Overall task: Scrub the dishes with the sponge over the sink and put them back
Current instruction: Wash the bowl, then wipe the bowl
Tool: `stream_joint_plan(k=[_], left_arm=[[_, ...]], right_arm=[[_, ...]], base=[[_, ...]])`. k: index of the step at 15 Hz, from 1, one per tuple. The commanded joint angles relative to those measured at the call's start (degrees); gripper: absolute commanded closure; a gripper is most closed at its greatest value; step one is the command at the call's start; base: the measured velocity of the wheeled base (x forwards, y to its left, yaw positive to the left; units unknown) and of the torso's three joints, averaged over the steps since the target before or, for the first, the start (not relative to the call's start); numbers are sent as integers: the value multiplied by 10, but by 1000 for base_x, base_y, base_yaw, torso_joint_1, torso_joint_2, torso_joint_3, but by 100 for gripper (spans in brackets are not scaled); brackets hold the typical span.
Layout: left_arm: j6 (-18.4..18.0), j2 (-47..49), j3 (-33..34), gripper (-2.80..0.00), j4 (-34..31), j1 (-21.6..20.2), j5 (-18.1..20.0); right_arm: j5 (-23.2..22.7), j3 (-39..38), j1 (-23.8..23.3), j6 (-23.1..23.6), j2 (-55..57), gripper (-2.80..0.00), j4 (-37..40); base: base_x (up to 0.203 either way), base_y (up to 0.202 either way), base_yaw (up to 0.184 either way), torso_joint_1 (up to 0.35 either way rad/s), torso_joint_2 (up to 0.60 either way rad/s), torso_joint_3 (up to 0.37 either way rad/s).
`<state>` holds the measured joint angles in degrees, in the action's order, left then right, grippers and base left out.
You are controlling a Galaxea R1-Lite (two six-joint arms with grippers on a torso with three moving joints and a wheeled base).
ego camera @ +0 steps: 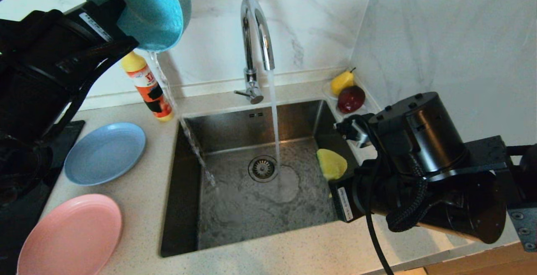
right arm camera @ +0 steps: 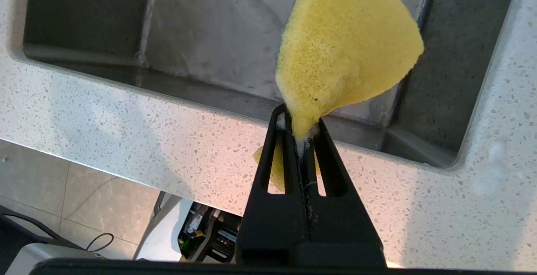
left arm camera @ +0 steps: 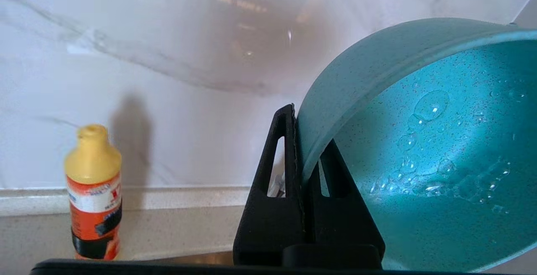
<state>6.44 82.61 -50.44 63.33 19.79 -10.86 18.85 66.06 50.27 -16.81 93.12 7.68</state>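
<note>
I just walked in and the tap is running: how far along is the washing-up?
Seemingly midway. The left gripper holds the teal bowl tipped, pouring water into the sink, while the right gripper pinches the sponge over the basin. The blue plate and pink plate lie on the counter; whether they are scrubbed I cannot tell. The bowl must still go back.

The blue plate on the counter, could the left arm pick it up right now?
Probably not yet. The left tool is shut on the teal bowl, tipped and pouring water into the sink. The blue plate lies uncovered below, so the way seems free once the bowl is set down.
</note>
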Motion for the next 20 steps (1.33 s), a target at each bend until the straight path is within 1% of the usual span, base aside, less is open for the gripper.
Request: stream_joint_plan(k=[1, 2, 3, 4, 5, 7, 8, 9, 10, 11, 12, 13, 14, 15, 17, 18, 19, 20], left_arm=[[2, -7, 2, 0, 0, 1, 0], [4, -4, 3, 0, -5, 1, -1], [3, -5, 10, 0, -31, 0, -1], [4, -8, 13, 0, -87, 0, -1], [4, -12, 11, 0, -158, 0, -1], [11, -34, -6, 0, -349, 0, 0], [19, -47, -19, 0, -427, 0, 0], [24, -58, -30, 0, -496, 1, 0], [26, -72, -33, 0, -550, 1, 0], [24, -84, -28, 0, -586, 1, -1], [20, -91, -18, 0, -609, 3, -1], [8, -98, -7, 0, -620, 5, 1], [-13, -100, 6, 0, -625, 10, 5], [-30, -102, 21, 0, -621, 22, 9], [-36, -101, 26, 0, -616, 62, 0], [-36, -97, 33, 0, -597, 79, -14], [-37, -90, 52, 0, -562, 85, -34], [-40, -79, 71, 0, -508, 91, -48]], right_arm=[[1, 2, 1, -2, 5, 0, 0], [1, 1, 2, -2, 2, 0, 0], [1, 1, 3, -2, -2, 0, 1], [1, 2, 5, -1, -7, 0, 1], [1, 6, 5, -1, -11, 0, 3], [1, 16, 17, -1, -25, 0, 16], [0, 28, 26, -1, -33, 0, 39], [-3, 40, 34, -2, -41, 0, 58], [-11, 47, 42, -2, -50, 0, 68], [-15, 54, 50, -2, -57, 0, 73], [-17, 62, 55, -3, -61, 0, 85], [-24, 73, 59, -5, -64, 0, 99], [-39, 81, 68, -20, -66, 0, 113], [-53, 93, 76, -36, -68, 0, 128], [-84, 126, 84, -45, -74, 0, 167], [-107, 144, 85, -56, -75, 0, 183], [-132, 160, 86, -84, -72, 0, 198], [-153, 173, 89, -106, -68, 0, 218]], base=[[0, 0, 0, 0, 0, 0], [0, 0, 0, 0, 0, 0], [0, 0, 0, 0, 0, 0], [0, 0, 0, 0, 0, 0], [0, 0, 0, 0, 0, 0], [0, 0, 0, 0, 0, 0], [0, 0, 0, 0, 0, 0], [0, 0, 0, 0, 0, 0], [0, 0, 0, 0, 0, 0], [0, 0, 0, 0, 0, 0], [0, 0, 0, 0, 0, 0], [0, 0, 0, 0, 0, 0], [0, 0, 0, 0, 0, 0], [0, 0, 0, 0, 0, 0], [0, 0, 0, 0, 0, 0], [0, 0, 0, 0, 0, 0], [0, 0, 0, 0, 0, 0], [0, 0, 0, 0, 0, 0]])
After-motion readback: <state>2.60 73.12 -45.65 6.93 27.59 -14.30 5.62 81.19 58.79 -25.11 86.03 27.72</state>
